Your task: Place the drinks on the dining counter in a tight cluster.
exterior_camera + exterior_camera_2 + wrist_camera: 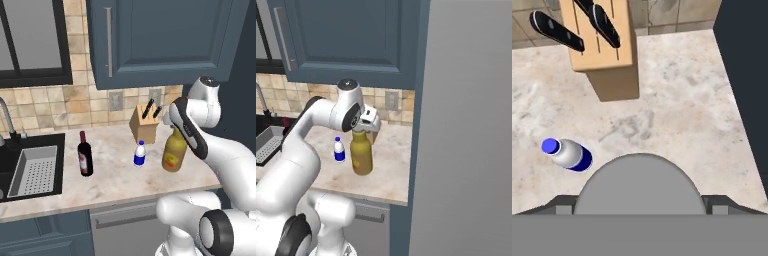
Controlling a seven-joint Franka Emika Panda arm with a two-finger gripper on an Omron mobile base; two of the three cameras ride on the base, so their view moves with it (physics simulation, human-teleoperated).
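We see the knife block [143,125] holding 3 dark-handled knives [559,31], far on the marble counter [115,175]. The gripper [639,200] sits right over the mustard bottle [174,149], jaws closed on its grey cap [639,186], holding it. Small blue-labelled bottle [139,154] stands just left. Left base view adds the wine bottle [85,154] and sink [31,170].

**Arm bent over, hand pointing down**

The white Franka arm with dark joints folds forward at the elbow, wrist turned down. Its two-finger gripper [362,131] hangs vertically at the right, jaws closed on the mustard bottle.
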